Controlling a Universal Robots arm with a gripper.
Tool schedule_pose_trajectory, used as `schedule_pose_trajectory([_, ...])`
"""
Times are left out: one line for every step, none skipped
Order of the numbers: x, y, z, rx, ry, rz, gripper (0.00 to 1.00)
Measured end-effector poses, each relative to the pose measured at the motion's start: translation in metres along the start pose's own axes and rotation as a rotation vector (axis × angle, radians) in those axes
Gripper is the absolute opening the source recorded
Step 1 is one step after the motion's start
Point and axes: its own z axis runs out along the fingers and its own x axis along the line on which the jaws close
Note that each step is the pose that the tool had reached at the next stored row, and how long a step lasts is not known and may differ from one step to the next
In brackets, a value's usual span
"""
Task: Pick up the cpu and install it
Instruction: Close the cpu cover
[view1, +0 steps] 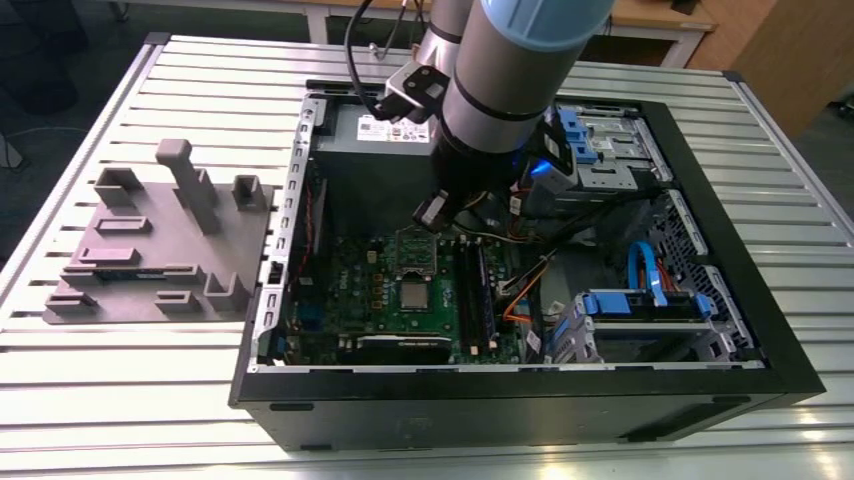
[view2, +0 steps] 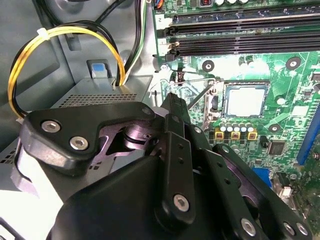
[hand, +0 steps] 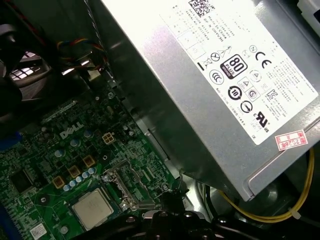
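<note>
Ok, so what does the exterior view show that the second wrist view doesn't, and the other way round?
Particular to the exterior view: the grey fixture on the slatted table, the whole computer case, and its blue drive trays. Particular to the second wrist view: a yellow and black cable loop by the case wall. Shared: the cpu lying in its socket on the green motherboard, with the gripper over the board and apart from the cpu.
</note>
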Motion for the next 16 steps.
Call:
schedule_pose_trajectory([0.0000, 0.0000, -0.0001, 0.0012, 0.0017, 0.000, 0.10])
schedule_pose_trajectory([0.0000, 0.0000, -0.0002, 0.0034, 0.0050, 0.000, 0.10])
schedule_pose_trajectory([0.0000, 0.0001, -0.0002, 0.0068, 0.0096, 0.001, 0.10])
schedule_pose_trajectory([0.0000, 0.0001, -0.0001, 0.0105, 0.0145, 0.001, 0.10])
schedule_pose_trajectory([0.0000, 0.0000, -0.0001, 0.0151, 0.0208, 0.001, 0.10])
schedule_pose_trajectory([0.0001, 0.0000, -0.0001, 0.0190, 0.0261, 0.002, 0.10])
schedule_pose_trajectory([0.0002, -0.0001, 0.0000, 0.0214, 0.0292, 0.002, 0.10])
schedule_pose_trajectory([0.0004, -0.0001, -0.0002, 0.0221, 0.0305, 0.002, 0.10])
schedule_pose_trajectory([0.0007, -0.0002, -0.0003, 0.0222, 0.0306, 0.001, 0.10])
schedule_pose_trajectory([0.0011, -0.0003, -0.0003, 0.0222, 0.0307, 0.001, 0.10])
schedule_pose_trajectory([0.0019, -0.0008, -0.0004, 0.0222, 0.0306, 0.001, 0.10])
schedule_pose_trajectory([0.0023, -0.0011, -0.0005, 0.0222, 0.0307, 0.001, 0.10])
schedule_pose_trajectory([0.0035, -0.0017, -0.0008, 0.0221, 0.0309, -0.001, 0.10])
schedule_pose_trajectory([0.0040, -0.0021, -0.0009, 0.0220, 0.0310, -0.001, 0.10])
schedule_pose_trajectory([0.0046, -0.0024, -0.0010, 0.0220, 0.0311, -0.002, 0.10])
schedule_pose_trajectory([0.0052, -0.0028, -0.0011, 0.0219, 0.0311, -0.002, 0.10])
